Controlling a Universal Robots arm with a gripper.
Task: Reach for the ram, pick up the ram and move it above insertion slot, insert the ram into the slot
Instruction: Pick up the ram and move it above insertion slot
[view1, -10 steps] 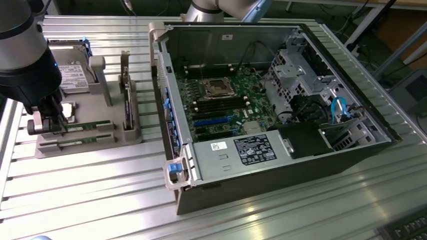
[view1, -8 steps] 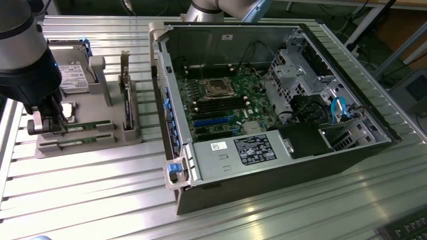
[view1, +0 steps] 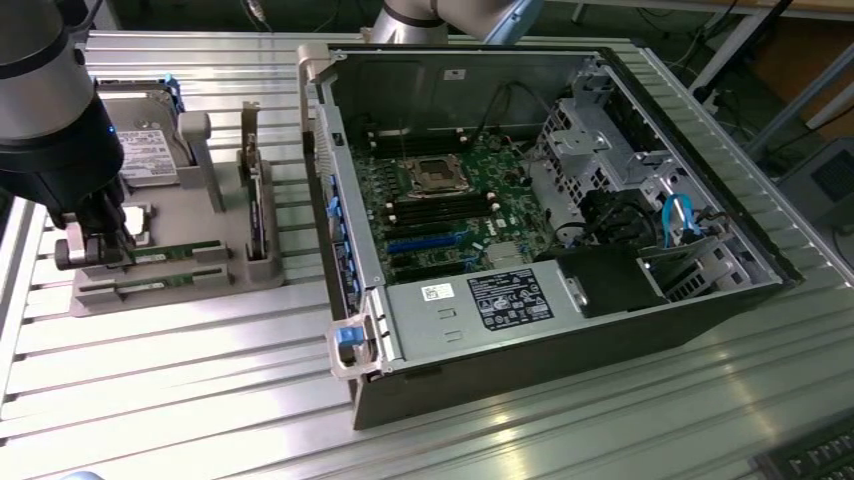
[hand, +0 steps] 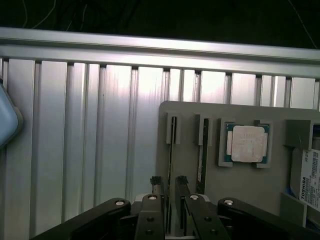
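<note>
Hovering over the gray tray (hand: 240, 195) on the tabletop (hand: 100, 130), my claw (hand: 169, 182) was apart, fingers (hand: 157, 187) astride the ram (hand: 170, 165), which stood on edge in the tray beside a second stick (hand: 201, 162), slot (view1: 430, 212) well apart in the open case (view1: 400, 80).

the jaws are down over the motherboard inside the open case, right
No, not the motherboard. The exterior view shows the jaws down over the ram in the grey tray, outside the open case.
</note>
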